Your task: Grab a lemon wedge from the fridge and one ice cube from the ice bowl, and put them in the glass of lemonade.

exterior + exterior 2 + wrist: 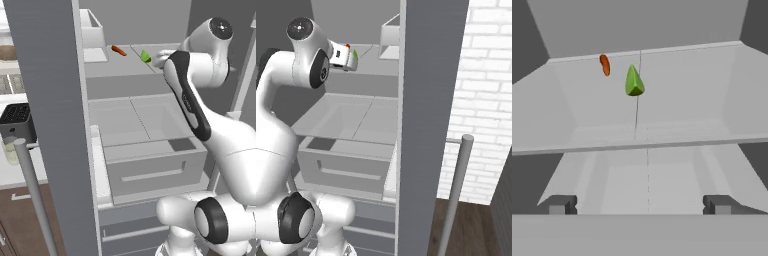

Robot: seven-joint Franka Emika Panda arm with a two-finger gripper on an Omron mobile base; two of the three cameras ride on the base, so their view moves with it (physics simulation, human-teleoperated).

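The fridge point(50, 100) stands open. On its upper shelf lies the small yellow-green lemon wedge point(145, 56) point(634, 81) point(355, 54). My gripper point(640, 205) point(154, 59) is open and empty, level with the shelf and a short way in front of the wedge. The wedge sits ahead between the two fingertips point(562, 204) without touching them. Left of the fridge door, the glass of lemonade point(10, 152) stands on the counter below the black toaster point(17, 117). A brown shape at the far left edge looks like the ice bowl point(7, 52). I cannot make out the ice cube.
A thin orange-red stick point(119, 50) point(605, 64) lies on the same shelf, left of the wedge. A grey drawer point(155, 167) is pulled out below. The open door's bar handle point(32, 190) is near left; the other door point(431, 100) and a brick wall point(486, 90) are on the right.
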